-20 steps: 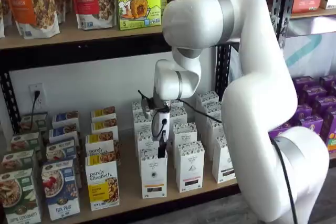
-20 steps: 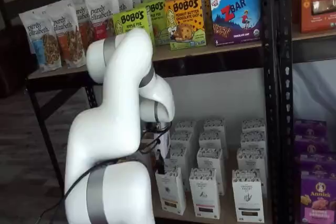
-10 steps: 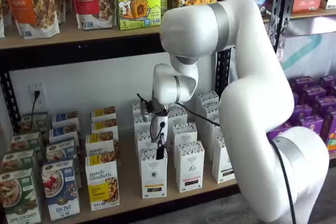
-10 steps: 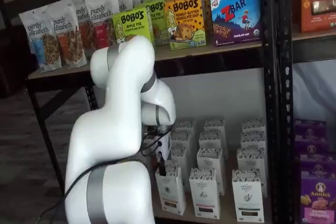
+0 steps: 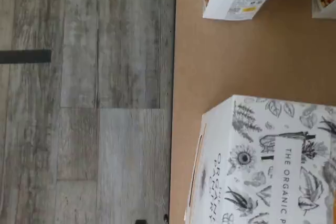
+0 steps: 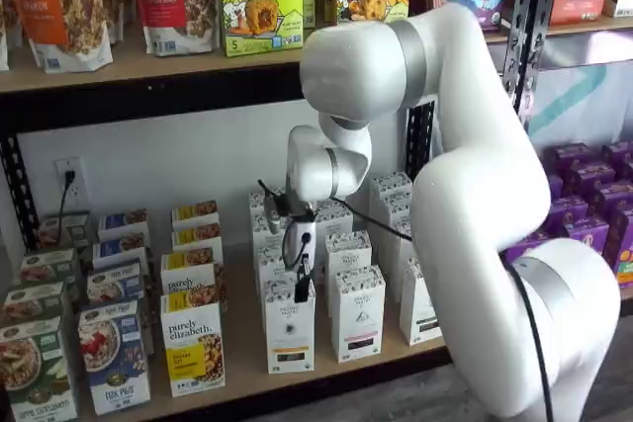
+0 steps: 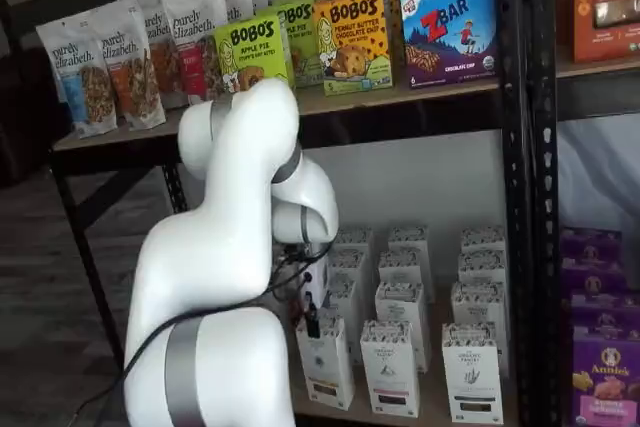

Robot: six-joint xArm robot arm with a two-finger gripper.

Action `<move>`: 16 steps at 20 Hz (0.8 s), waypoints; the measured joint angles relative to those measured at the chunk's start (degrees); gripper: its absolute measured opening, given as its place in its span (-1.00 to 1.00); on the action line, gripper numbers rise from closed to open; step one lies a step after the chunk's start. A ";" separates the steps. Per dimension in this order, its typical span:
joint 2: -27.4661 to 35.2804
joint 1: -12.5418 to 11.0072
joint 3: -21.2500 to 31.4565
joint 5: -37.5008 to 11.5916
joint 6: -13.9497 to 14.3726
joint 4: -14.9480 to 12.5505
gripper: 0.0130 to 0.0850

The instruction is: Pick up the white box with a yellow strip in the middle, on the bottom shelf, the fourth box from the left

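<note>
White carton, speckled top, black label low down: the white box stands at the front edge of the bottom shelf, untouched as far as both shelf views show. Working left to right from that box: just to its left stands a purely elizabeth box with a yellow panel, and on its right a matching white carton, close beside it but not touching.

The gripper hangs directly over the white box, dark fingers pointing down at its top. The fingers are seen side-on, so no gap shows between them, but the jaws stand fully apart with nothing in them. In a shelf view, the gripper sits right at the box's top edge; whether it touches, I can't say.

So the approach isn't quite done; coming down around the box, closing on it and lifting it off the shelf are left.

The box stands upright, long axis vertical, printed front facing out toward the shelf's front rail. The wrist view shows its patterned top set a little back from that edge.
</note>
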 joint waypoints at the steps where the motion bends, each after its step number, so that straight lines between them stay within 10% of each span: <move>1: 0.29 -0.07 -0.33 0.00 0.02 -0.10 1.00; 16: 7.14 0.18 -8.63 1.84 2.89 -3.08 1.00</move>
